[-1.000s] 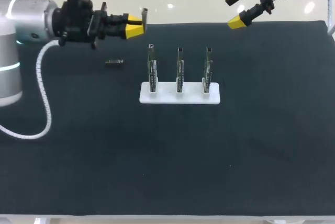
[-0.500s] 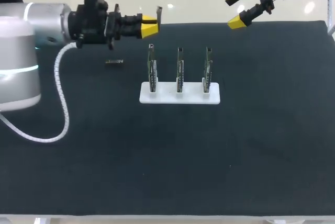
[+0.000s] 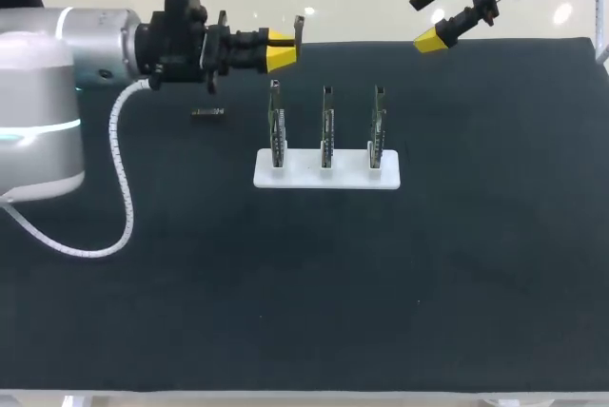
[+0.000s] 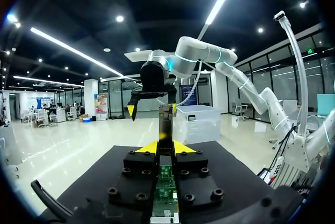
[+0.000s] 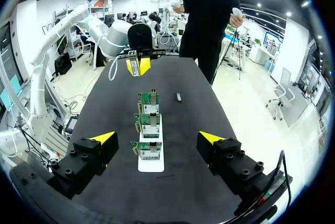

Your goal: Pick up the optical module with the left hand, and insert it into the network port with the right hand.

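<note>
Arm, left: comes in from the left side and lies almost level above the far part of the black mat [image 3: 381,283], wrist pointing toward the middle. A white coiled cable [image 3: 119,188] loops from it in the air, clear of the mat.
Tool, left: the left gripper [image 3: 279,50] has its yellow tips pressed against the module [image 3: 299,30] from two sides, pinching it. The free end of the module sticks out past the tips.
Module: held clear of the mat, near the top of the left-hand board [image 3: 276,126] and apart from it. From the left wrist it stands straight up between the tips.
Arm, right: comes in from the far right corner, raised over the far edge of the mat and aimed down along the row of boards.
Tool, right: the right gripper [image 3: 426,17] has its fingers spread wide. From its own wrist, the row of boards lies ahead in the gap.
Stand [image 3: 326,168]: a flat white base on the far half of the mat. It holds three green boards upright in a row, each with a metal port [image 5: 150,121].
Loose piece: a small dark part [image 3: 207,113] lies flat on the mat, left of the stand and apart from it.
</note>
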